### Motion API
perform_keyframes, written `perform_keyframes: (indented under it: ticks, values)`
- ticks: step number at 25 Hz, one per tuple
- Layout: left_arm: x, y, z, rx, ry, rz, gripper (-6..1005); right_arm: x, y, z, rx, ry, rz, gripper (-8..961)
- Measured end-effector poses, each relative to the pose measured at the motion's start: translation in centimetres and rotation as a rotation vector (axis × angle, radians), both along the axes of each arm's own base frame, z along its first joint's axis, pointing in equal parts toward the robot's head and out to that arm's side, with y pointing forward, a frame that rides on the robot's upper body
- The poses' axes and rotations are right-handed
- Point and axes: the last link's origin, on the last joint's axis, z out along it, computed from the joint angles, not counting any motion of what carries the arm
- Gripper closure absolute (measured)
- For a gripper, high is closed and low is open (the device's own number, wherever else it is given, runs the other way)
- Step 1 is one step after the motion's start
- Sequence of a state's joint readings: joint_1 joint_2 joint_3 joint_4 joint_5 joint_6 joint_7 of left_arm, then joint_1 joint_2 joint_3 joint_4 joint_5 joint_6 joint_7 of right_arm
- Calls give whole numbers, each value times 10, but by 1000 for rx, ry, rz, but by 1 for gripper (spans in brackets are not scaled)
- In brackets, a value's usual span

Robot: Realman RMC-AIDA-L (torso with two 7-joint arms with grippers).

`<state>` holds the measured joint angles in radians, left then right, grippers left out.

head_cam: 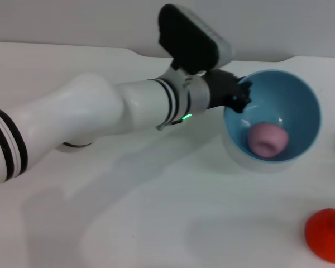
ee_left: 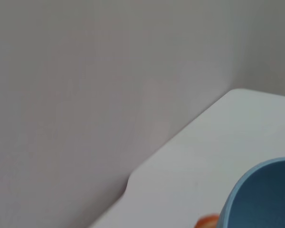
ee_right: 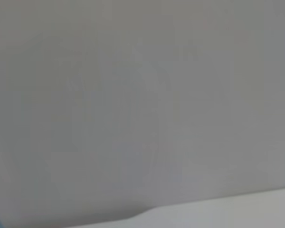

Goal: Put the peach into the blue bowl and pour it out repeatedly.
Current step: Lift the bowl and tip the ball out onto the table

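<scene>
Soft, even light fills the room, bright on the white desk [head_cam: 156,223], with no glare. A broad, faint shadow of the left arm [head_cam: 72,128] spreads toward 6 o'clock beneath it. The head view is slightly soft throughout. Both wrist views are hazy; the blue bowl [ee_left: 261,199] rim at 5 o'clock is blurred.

White table [head_cam: 156,223] with red-orange bumpy fruit [head_cam: 327,234]
</scene>
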<state>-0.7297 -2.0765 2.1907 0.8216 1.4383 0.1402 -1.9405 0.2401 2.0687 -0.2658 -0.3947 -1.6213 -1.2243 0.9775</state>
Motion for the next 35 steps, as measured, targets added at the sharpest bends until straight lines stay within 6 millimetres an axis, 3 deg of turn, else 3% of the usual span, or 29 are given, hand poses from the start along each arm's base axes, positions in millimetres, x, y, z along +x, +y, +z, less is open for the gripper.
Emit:
perform_keyframes:
  ticks: [7,13,21,22,35]
  values:
    - [31,-12,-3,76,99,-276,999,10,-24,-21,203,-93,-80,211]
    - [51,-37,-16,170,262,-594,1000,13,-41,-26,317,-114,-149,138]
    - [59,-47,-18,269,345,-781,1000,-4,-65,-9,483,-80,-38,139]
    - [59,-51,-20,287,403,-878,1000,-5,-67,-8,497,-77,-33,139]
    - [54,-80,-28,415,567,-1233,999,-4,-68,-4,534,-72,-43,139]
